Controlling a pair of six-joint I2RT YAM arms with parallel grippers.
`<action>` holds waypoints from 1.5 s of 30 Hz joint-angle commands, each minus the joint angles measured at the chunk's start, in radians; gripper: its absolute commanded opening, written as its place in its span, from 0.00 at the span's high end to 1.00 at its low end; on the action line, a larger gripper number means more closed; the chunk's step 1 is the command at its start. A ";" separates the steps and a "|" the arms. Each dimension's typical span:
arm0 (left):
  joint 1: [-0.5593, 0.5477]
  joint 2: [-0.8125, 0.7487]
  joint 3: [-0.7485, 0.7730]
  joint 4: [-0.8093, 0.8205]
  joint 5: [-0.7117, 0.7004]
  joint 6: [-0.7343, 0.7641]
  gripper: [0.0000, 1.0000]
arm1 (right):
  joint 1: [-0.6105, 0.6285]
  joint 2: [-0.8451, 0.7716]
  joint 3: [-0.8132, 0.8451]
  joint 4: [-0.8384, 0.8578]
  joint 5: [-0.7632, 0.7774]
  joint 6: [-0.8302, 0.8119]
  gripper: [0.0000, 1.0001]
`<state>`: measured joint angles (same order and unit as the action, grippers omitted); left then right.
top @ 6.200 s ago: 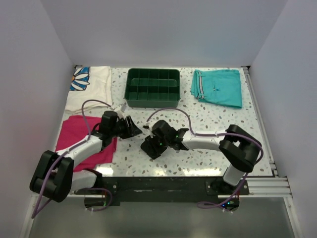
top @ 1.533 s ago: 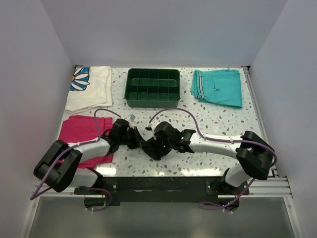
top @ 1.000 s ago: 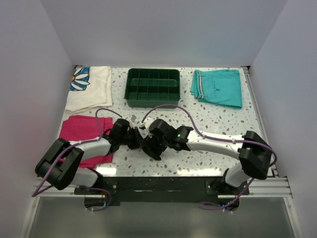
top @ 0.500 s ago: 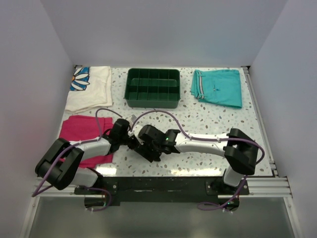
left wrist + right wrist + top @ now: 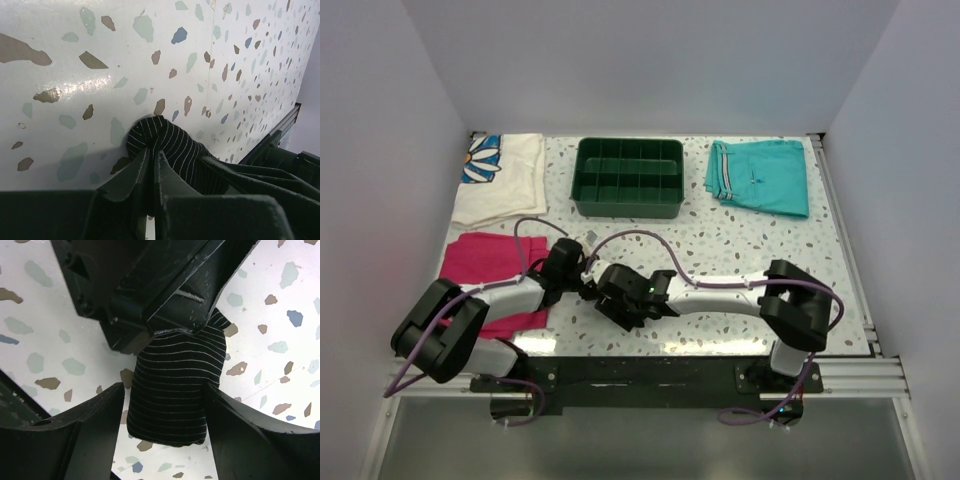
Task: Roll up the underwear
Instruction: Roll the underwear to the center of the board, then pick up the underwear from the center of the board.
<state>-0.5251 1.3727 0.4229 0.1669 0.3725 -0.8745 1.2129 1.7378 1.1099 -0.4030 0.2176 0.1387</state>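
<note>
Leftward is where the right tool (image 5: 164,390) has gone over the last second and a half, sliding across the bench (image 5: 740,240) until it sits hard up against the left tool (image 5: 151,161), with its elbow drawn in behind it. Between them the underwear (image 5: 170,410) lies as a short, tight, striped roll on the bench, near the front edge and a little left of centre, hidden under both tools in the top view. One end of the roll is pinched in the left tool, which is all but shut, and cloth bulges out past its tips. Standing wide, the right tool straddles the roll's middle with a finger on each side. A strip of bench shows beside one finger, while the other is at or against the cloth, so it grips nothing yet. To do this step well, the left pinch should probably hold firm as the anchor while the right tool closes squarely across the roll, low enough to catch every layer. Any loose tail should end up tucked under, or the roll may spring open. Both tools are almost touching, so closing should be slow. Farther off lie the magenta cloth (image 5: 480,265), the tray (image 5: 630,178), the shorts (image 5: 760,175) and the floral cloth (image 5: 500,175).
</note>
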 commanded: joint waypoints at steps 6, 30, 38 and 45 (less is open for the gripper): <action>-0.003 0.019 0.011 -0.061 -0.021 0.038 0.91 | 0.040 0.072 -0.062 0.010 0.078 0.113 0.34; 0.086 -0.041 0.102 -0.165 -0.087 0.091 0.39 | 0.040 0.063 -0.245 0.070 0.051 0.266 0.65; 0.146 -0.041 0.116 -0.192 -0.066 0.100 0.34 | 0.033 0.054 -0.251 0.032 0.106 0.335 0.97; 0.146 -0.012 0.108 -0.184 -0.023 0.124 0.34 | -0.058 -0.024 -0.237 0.018 0.048 0.367 1.00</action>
<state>-0.3840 1.3491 0.5129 -0.0250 0.3149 -0.7876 1.2205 1.7134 0.9306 -0.2005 0.3542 0.4397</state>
